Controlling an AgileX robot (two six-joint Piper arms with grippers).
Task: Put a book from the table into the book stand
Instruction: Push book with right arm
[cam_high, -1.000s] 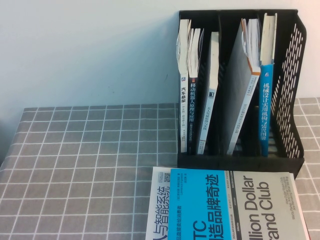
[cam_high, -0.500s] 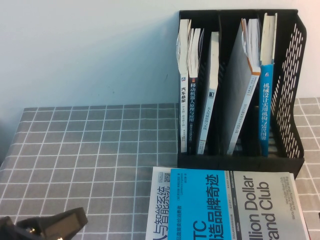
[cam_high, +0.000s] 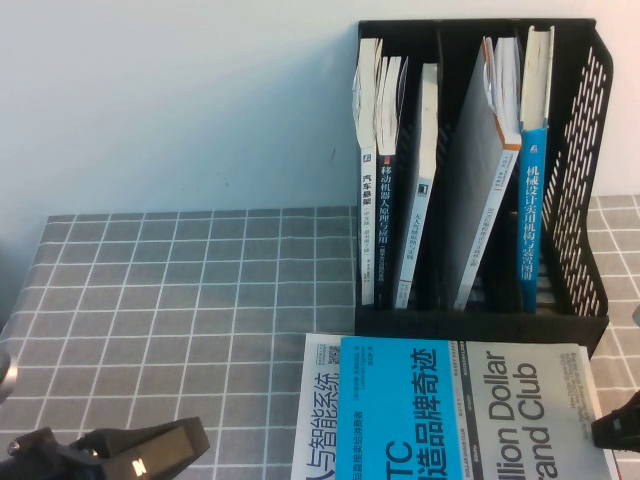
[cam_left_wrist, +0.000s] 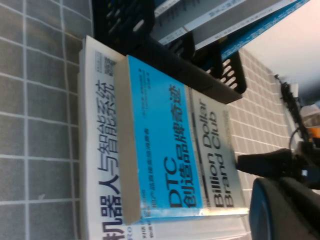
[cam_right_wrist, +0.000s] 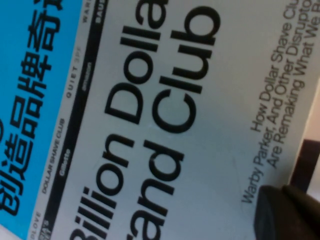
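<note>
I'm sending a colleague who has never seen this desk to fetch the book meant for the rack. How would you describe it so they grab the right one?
In front of the black book stand on the grid-cloth table, two books lie stacked. Take the top book, between the left gripper and right gripper. It has a bright blue band and "Billion Dollar Brand Club" on grey, unlike the larger white book beneath.

We see the left claw (cam_high: 150, 450) as a black, boxy body; the right claw (cam_high: 620, 422) is black too.

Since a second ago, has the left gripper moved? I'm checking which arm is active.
Yes. The left gripper, absent a second ago, has come in at the near left table edge, heading right toward the book.
</note>
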